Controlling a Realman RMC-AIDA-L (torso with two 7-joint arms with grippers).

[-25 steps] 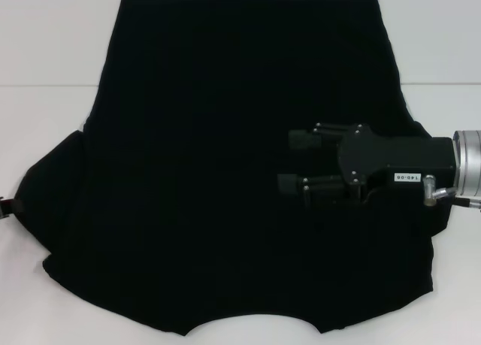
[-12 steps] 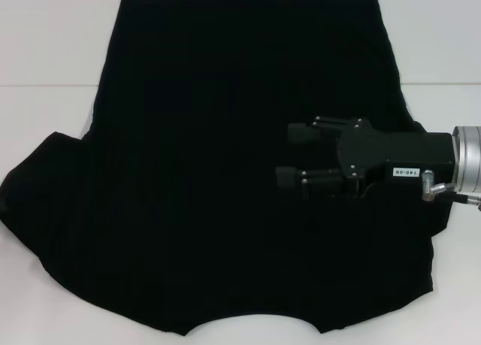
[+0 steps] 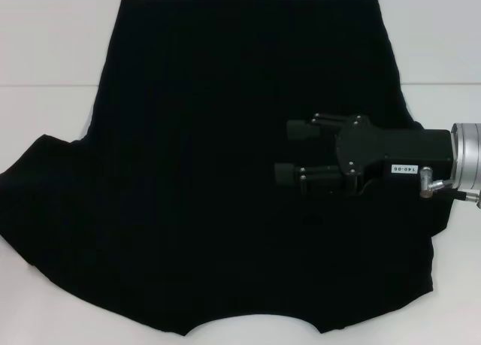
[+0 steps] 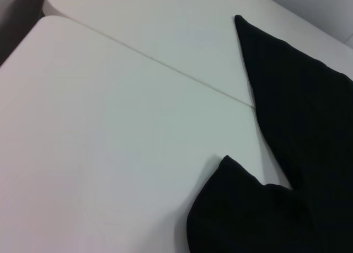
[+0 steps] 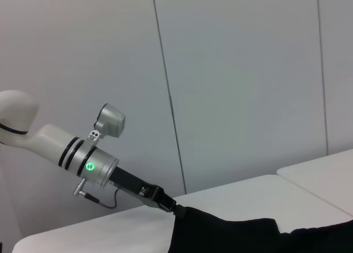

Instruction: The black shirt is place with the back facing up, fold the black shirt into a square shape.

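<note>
Collar edge (near): the black shirt (image 3: 225, 172) lies flat on the white bench (image 3: 45, 52), its curved neckline notch at the near edge and its hem at the far edge; no lettering shows.
Left sleeve: spread out to the near left, reaching the left edge of the head view; in the right wrist view its tip is held up off the bench by the left gripper.
Left gripper (image 5: 165, 203): seen only in the right wrist view, low at the fabric edge; its fingers are together, pinching cloth.
Right gripper (image 3: 289, 151): hovers over the right half of the shirt, pointing left, its two fingers apart with nothing between them.
Right sleeve: largely hidden under the right arm.
Risk, right side: judged likely that closing here would take only a pinch of mid-body cloth, dragging a ridge instead of a clean fold line.
Risk, left side: if the sleeve is pulled without the body held, the whole shirt may slide and the fold go skew.
Far hem: straight and unwrinkled; uneven pulls from either side could bunch it and spoil the square.
</note>
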